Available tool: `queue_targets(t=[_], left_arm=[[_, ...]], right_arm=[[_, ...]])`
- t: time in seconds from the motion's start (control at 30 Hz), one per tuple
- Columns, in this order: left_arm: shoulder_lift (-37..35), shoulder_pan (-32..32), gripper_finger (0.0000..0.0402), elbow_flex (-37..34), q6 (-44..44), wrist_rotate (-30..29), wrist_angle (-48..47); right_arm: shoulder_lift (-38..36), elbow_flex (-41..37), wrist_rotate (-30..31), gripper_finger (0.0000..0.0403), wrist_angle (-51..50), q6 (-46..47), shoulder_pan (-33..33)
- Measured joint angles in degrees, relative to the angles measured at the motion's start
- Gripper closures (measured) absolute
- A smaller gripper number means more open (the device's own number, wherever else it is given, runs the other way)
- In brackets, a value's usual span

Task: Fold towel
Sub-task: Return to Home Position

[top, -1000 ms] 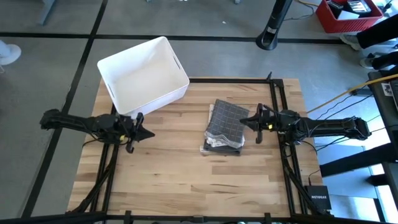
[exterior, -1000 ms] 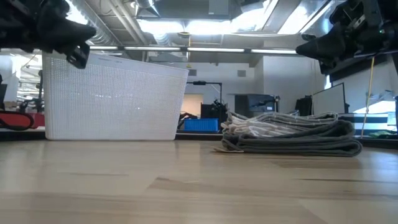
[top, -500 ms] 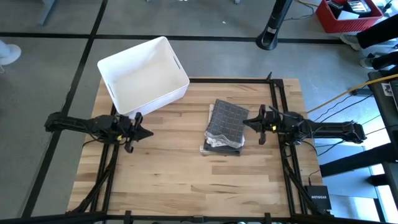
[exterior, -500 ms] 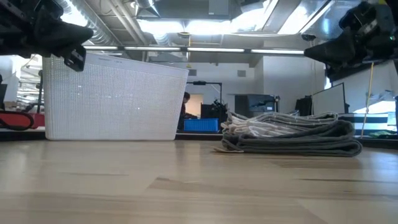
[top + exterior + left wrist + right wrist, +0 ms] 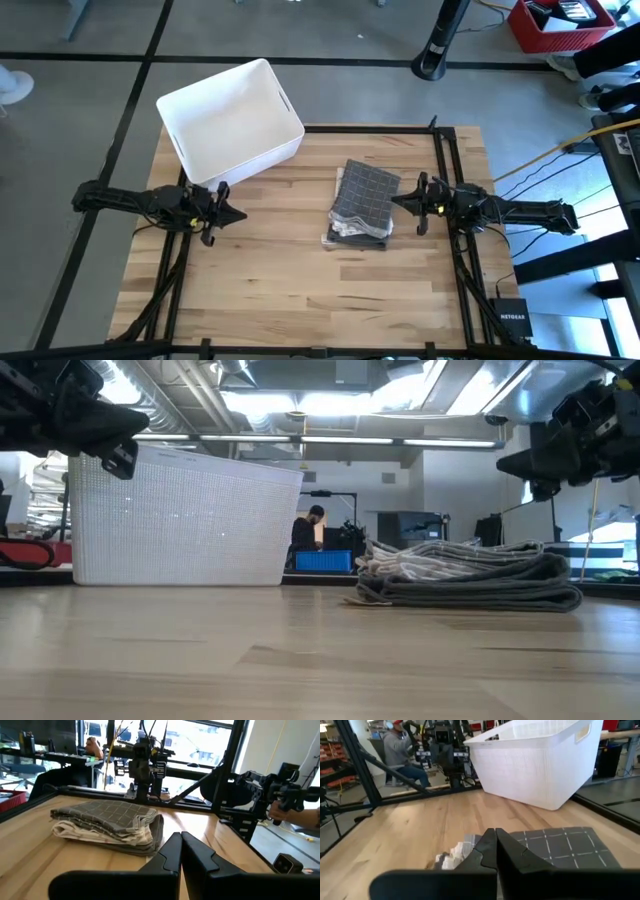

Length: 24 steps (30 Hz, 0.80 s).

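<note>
Eased back, the right gripper (image 5: 397, 201) hangs just beside the towel stack (image 5: 361, 204), the left gripper (image 5: 240, 214) well apart from it, both with jaws pressed together.

Closed right pincer (image 5: 495, 832), gray checkered towel (image 5: 565, 847) just ahead, white basket (image 5: 535, 765) beyond.

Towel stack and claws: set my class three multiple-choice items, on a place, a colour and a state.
1. Where is the towel stack?
A. on the floor
B. on the table, by the right claw
C. on a shelf
2. The top towel is:
A. plain red
B. gray with a light check
C. yellow
3. The right claw is:
A. shut, empty
B. shut on a towel
C. wide open
Key: 1 B, the high view shows it on the wood near that claw. 2 B, the grid shows from above. 3 A, its wrist view shows the fingers together, nothing between.
</note>
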Motion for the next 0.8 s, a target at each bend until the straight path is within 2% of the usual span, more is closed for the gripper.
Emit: queue_targets(t=[0.37,0.6,0.8], left_arm=[[0.13,0.00,0.0400,0.00,-0.38,-0.18,-0.29],[0.13,0.00,0.0400,0.00,-0.50,-0.18,-0.27],[0.15,0.00,0.0400,0.00,-0.49,-0.18,-0.25]], right_arm=[[-1.01,0.10,-1.95,0.0401,-1.08,0.56,0.00],[-0.63,0.10,-1.88,0.0377,-1.22,1.18,0.00],[-0.63,0.10,-1.87,0.0371,-1.31,1.31,0.00]])
